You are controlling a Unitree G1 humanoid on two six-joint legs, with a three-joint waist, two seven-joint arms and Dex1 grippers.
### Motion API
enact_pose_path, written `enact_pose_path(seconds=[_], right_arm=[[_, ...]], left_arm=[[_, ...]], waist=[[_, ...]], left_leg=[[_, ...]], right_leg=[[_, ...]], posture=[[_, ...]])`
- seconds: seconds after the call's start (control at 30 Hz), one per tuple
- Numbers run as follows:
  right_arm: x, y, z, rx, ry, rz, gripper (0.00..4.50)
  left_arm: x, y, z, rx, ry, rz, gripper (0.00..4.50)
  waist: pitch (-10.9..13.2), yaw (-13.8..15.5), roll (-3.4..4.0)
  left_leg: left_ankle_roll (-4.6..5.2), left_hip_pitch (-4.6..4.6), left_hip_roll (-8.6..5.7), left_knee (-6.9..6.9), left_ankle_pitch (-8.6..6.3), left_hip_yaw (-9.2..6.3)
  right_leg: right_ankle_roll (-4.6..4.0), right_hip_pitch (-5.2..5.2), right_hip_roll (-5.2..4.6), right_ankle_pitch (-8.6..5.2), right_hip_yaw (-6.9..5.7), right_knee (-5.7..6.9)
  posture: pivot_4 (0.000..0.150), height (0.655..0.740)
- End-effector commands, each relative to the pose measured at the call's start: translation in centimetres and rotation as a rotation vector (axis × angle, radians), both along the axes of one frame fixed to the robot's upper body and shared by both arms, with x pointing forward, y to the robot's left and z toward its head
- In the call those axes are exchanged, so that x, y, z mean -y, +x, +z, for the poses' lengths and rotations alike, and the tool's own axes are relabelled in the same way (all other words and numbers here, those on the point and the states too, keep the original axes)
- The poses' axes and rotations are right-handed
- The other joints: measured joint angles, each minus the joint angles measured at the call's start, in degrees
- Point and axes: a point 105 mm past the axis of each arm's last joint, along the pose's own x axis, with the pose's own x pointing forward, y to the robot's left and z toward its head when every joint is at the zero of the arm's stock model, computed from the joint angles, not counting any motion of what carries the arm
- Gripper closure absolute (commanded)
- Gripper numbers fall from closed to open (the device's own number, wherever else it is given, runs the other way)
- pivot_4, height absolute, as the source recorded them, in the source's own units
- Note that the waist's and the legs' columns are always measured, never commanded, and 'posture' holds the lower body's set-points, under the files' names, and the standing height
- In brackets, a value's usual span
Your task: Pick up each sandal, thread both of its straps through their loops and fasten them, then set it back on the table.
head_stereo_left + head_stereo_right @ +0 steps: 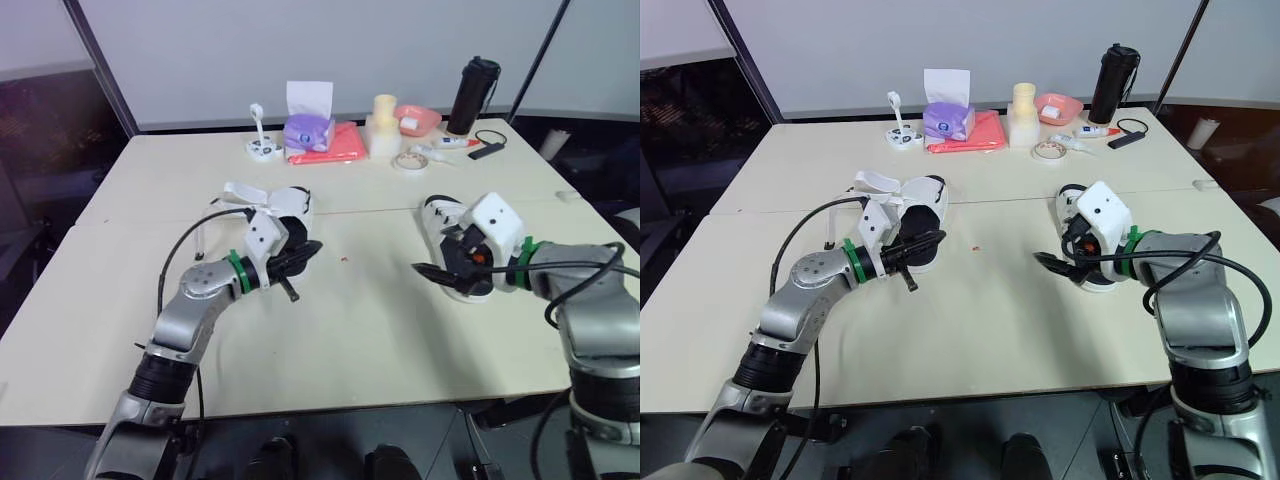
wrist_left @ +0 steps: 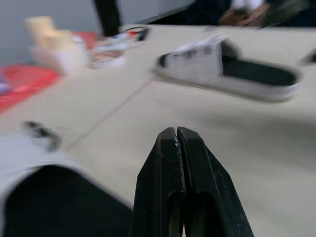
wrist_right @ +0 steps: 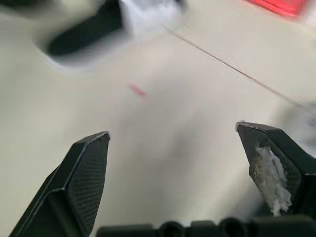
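Note:
One white sandal with a black footbed (image 1: 288, 214) lies left of the table's middle, its straps (image 1: 240, 193) loose and splayed toward the far left. My left gripper (image 1: 312, 250) is shut and empty just in front of it, low over the table. The other white sandal (image 1: 443, 214) lies on the right and is also seen in the left wrist view (image 2: 227, 69). My right gripper (image 1: 440, 264) is open at that sandal's near end, both fingers (image 1: 420, 269) over bare table. Nothing sits between the fingers (image 3: 89, 168).
Along the far edge stand a purple tissue box (image 1: 308, 130), a red cloth (image 1: 338, 146), a cream container (image 1: 384, 126), a pink bowl (image 1: 418, 119), a tape roll (image 1: 408, 161) and a black bottle (image 1: 474, 95). The table (image 1: 350, 340) is bare in front.

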Motion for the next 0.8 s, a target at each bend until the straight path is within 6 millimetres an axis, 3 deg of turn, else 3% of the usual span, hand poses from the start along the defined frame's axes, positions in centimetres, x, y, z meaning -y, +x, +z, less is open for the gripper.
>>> enact_pose_path(seconds=[0.03,0.13,0.3,0.47,0.8], right_arm=[[-1.3,-0.9,0.8,-0.004,0.117,0.016,0.00],[-2.6,-1.5,0.4,-0.035,0.184,0.035,0.00],[-4.1,-1.7,-0.6,-0.120,0.343,0.013,0.00],[-5.1,-2.2,-2.2,-0.163,0.343,0.005,0.00],[-5.1,-1.8,-2.6,-0.181,0.356,-0.034,0.00]], left_arm=[[-1.2,1.3,2.2,0.195,0.109,0.109,3.98],[-2.4,2.4,2.9,0.322,0.238,0.184,2.80],[-3.3,4.5,3.8,0.585,0.522,0.272,0.26],[-2.9,5.9,2.7,0.680,0.644,0.280,0.12],[-1.0,8.7,-0.4,0.651,0.790,0.303,0.12]], waist=[[0.0,0.5,0.00],[0.0,1.1,0.00],[0.0,1.3,-0.01],[0.0,1.1,-0.03],[0.0,0.9,-0.07]], left_leg=[[0.00,0.00,0.00,0.00,0.00,0.00],[0.00,0.00,0.00,0.00,0.00,0.00],[-0.01,-0.04,-0.05,0.01,0.00,-0.02],[-0.01,-0.06,-0.09,-0.01,0.00,0.00],[-0.02,-0.12,-0.06,0.01,0.04,0.13]], right_leg=[[0.00,0.00,0.00,0.00,0.00,0.00],[-0.01,-0.04,0.00,0.00,0.00,0.01],[0.00,-0.06,-0.01,0.01,-0.01,0.04],[0.02,-0.15,-0.01,0.00,-0.01,0.12],[0.04,-0.54,-0.02,-0.01,-0.02,0.62]], posture=[[0.150,0.7400],[0.150,0.7400],[0.150,0.7400],[0.150,0.7400],[0.150,0.7400]])
